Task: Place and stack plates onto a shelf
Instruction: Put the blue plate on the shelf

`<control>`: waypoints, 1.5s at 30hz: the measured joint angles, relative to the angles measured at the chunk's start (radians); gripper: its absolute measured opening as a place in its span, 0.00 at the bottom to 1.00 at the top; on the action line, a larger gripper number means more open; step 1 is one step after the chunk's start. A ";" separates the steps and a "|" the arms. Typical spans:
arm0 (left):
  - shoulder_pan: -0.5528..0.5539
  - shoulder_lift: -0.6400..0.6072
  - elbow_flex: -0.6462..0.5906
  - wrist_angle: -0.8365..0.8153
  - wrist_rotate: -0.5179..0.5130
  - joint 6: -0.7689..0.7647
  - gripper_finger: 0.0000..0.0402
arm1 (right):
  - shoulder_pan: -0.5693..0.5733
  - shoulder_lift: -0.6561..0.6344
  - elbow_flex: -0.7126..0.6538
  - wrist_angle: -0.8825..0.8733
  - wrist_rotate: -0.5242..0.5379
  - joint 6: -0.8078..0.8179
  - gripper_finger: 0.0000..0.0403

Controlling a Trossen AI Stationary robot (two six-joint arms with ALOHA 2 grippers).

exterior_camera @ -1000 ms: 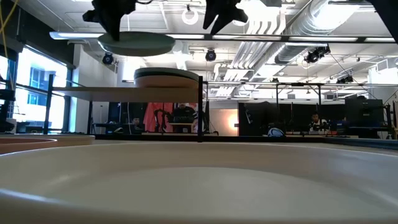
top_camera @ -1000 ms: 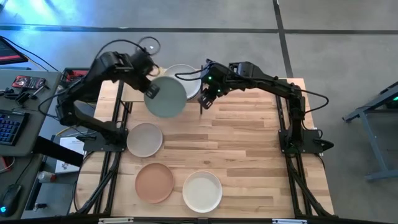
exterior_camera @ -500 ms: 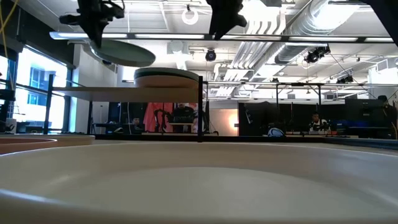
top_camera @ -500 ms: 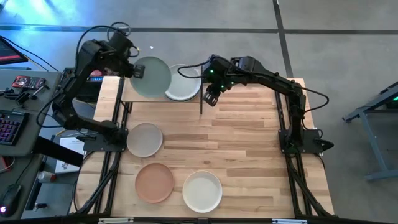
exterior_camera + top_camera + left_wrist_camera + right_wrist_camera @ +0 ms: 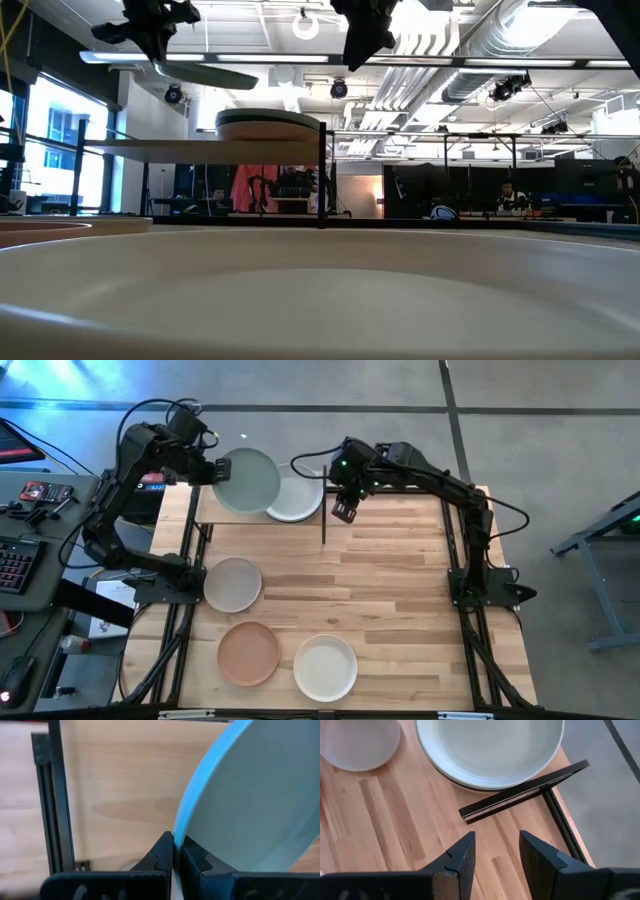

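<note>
The left end effector (image 5: 173, 851) pinches the pale blue-green plate's (image 5: 250, 800) rim above the shelf (image 5: 120, 785).

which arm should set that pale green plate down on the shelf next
The left arm, most likely. Its gripper is shut on the pale green plate, holding it tilted above the shelf. The right gripper hangs open and empty beside the shelf's plate stack.

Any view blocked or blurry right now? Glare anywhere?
Low view: a cream plate right at the lens fills the lower half, out of focus; bright ceiling lights behind leave both arms as silhouettes. Left wrist view: the held pale green plate is soft and covers much of the frame. High and right wrist views: evenly lit, no strong glare.
</note>
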 joint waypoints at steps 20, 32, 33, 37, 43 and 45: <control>-0.101 -0.232 0.001 -0.044 -0.031 -0.286 0.00 | -0.056 0.000 0.000 0.000 -0.023 -0.150 0.32; -0.100 -0.306 -0.001 -0.043 -0.223 -0.423 0.00 | -0.056 0.000 0.000 0.002 -0.026 -0.169 0.32; -0.100 -0.304 -0.005 -0.042 -0.226 -0.424 0.00 | -0.056 0.000 -0.001 0.002 -0.026 -0.169 0.32; -0.100 -0.301 -0.061 -0.040 -0.240 -0.439 0.00 | -0.056 0.000 0.000 0.002 -0.026 -0.165 0.32; -0.099 -0.309 -0.220 -0.041 -0.306 -0.466 0.00 | -0.055 0.000 -0.001 -0.002 -0.042 -0.143 0.32; -0.093 -0.314 -0.249 -0.045 -0.311 -0.496 0.00 | -0.055 0.000 0.000 -0.005 -0.053 -0.143 0.32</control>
